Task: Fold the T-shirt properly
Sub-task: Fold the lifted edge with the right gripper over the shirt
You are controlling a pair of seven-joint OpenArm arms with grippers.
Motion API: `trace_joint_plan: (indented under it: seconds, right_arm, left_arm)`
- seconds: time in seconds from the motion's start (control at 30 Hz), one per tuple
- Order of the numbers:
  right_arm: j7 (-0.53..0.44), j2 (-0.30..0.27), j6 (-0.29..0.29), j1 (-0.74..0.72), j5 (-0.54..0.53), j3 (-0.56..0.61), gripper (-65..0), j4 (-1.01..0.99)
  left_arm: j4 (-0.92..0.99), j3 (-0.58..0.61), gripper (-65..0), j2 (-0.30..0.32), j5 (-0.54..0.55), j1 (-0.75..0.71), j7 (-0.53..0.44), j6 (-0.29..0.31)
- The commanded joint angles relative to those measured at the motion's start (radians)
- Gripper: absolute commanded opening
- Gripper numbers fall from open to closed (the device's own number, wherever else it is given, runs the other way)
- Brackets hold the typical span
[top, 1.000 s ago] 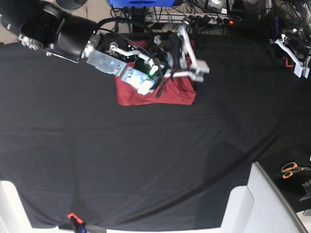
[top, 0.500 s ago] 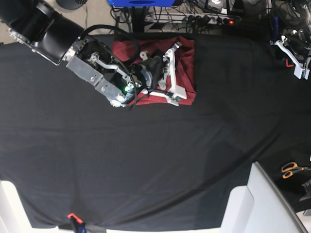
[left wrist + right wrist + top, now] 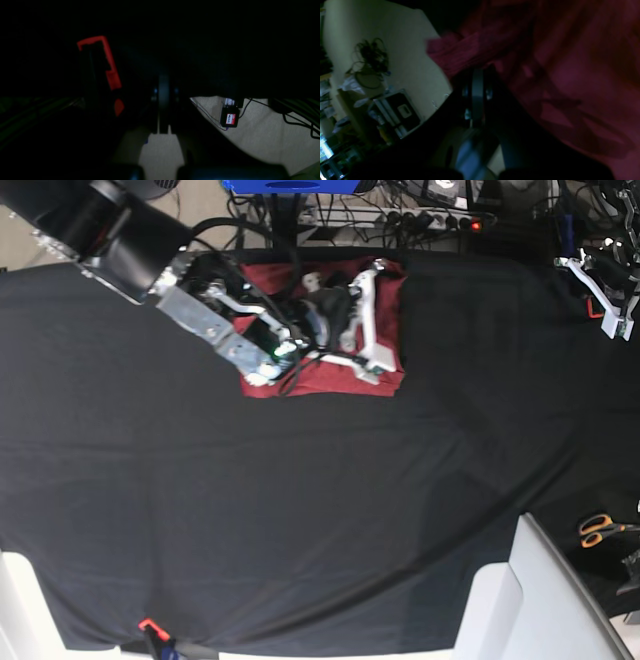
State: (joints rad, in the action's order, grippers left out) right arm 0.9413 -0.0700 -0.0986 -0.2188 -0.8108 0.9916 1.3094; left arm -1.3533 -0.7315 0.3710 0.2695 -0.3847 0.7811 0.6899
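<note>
The T-shirt (image 3: 330, 375) is a dark-red folded rectangle at the far middle of the black table cloth (image 3: 320, 500). My right arm reaches in from the upper left and lies across it. The right gripper (image 3: 368, 320) is shut over the shirt's right half. In the right wrist view the shut right gripper (image 3: 477, 75) has its tip against the T-shirt (image 3: 570, 75); whether any cloth is pinched does not show. My left gripper (image 3: 605, 295) stays at the table's far right edge, away from the shirt. In the left wrist view the left gripper (image 3: 163, 85) is shut and holds nothing.
Orange-handled scissors (image 3: 600, 528) lie at the right edge. A white box (image 3: 530, 600) sits at the front right corner. Cables and a power strip (image 3: 440, 220) run behind the table. A red clamp (image 3: 110, 72) is beside the left gripper.
My right arm has swept over the shirt: the gripper slid toward the shirt's front edge, then came back to the right half. The shirt has shifted a little and the left arm has hardly moved.
</note>
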Motion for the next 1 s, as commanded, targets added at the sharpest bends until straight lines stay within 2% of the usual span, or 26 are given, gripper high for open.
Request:
trace_joint_plan:
  seconds: [0.0,0.2,0.37,0.47,0.63,0.8,0.97]
  right_arm:
    - [-0.009,0.012,-0.008,-0.027,-0.009,0.0,-63.8,0.002]
    - [-0.011,0.026,-0.008,-0.049,-0.009,0.005,-63.8,-0.011]
    - [-0.014,0.08,-0.008,-0.08,-0.009,0.005,-63.8,-0.098]
    - [-0.069,0.1,-0.008,-0.106,-0.009,0.006,-63.8,-0.149]
    - [-0.083,0.101,-0.008,-0.159,-0.014,0.006,-63.8,-0.156]
    - [-0.005,0.089,0.0,-0.163,-0.012,-0.004,-63.8,-0.047]
    - [-0.005,0.078,0.0,-0.166,-0.011,-0.004,-63.8,-0.066]
  left_arm:
    - [-0.019,-0.007,-65.0,0.021,0.006,-0.001,-0.01,0.008]
    - [-0.018,-0.007,-65.0,0.021,0.006,-0.001,-0.012,0.008]
    - [-0.019,-0.007,-65.0,0.02,0.006,0.0,-0.012,0.008]
    - [-0.019,-0.007,-65.0,0.02,0.006,0.0,-0.012,0.008]
    - [-0.018,-0.007,-65.0,0.02,0.006,-0.001,-0.01,0.008]
    - [-0.018,-0.007,-65.0,0.02,0.006,-0.003,-0.01,0.008]
    - [-0.019,-0.007,-65.0,0.02,0.006,-0.001,-0.009,0.008]
